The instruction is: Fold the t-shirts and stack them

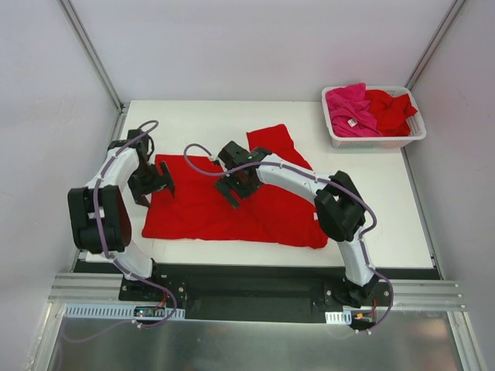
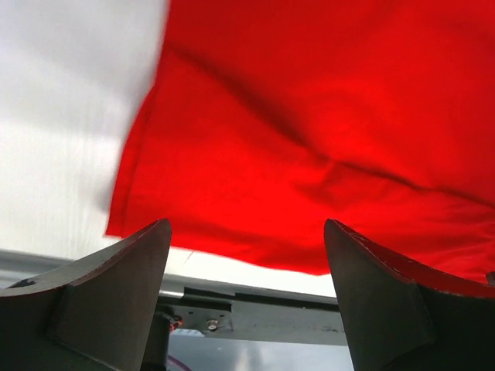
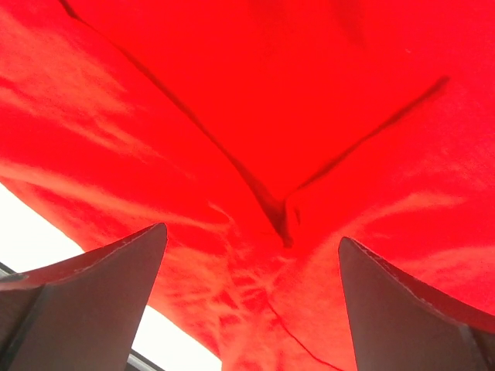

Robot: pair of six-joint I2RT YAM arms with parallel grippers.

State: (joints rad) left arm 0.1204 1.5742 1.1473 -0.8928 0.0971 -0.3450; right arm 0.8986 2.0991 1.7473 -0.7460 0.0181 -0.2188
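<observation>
T-shirt (image 1: 209,216) in red spread across table (image 1: 371,201), left gripper (image 1: 157,189) at its left edge and right gripper (image 1: 230,185) above its middle, both gaping wide and empty, right arm (image 1: 340,205) hiding part of the cloth; far right, well apart, white basket (image 1: 375,141) holding magenta-pink shirt (image 1: 346,108) and another red shirt (image 1: 393,108).

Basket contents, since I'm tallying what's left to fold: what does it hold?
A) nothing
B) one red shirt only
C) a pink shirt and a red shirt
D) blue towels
C: the basket holds a crumpled magenta-pink shirt beside a red shirt.
</observation>
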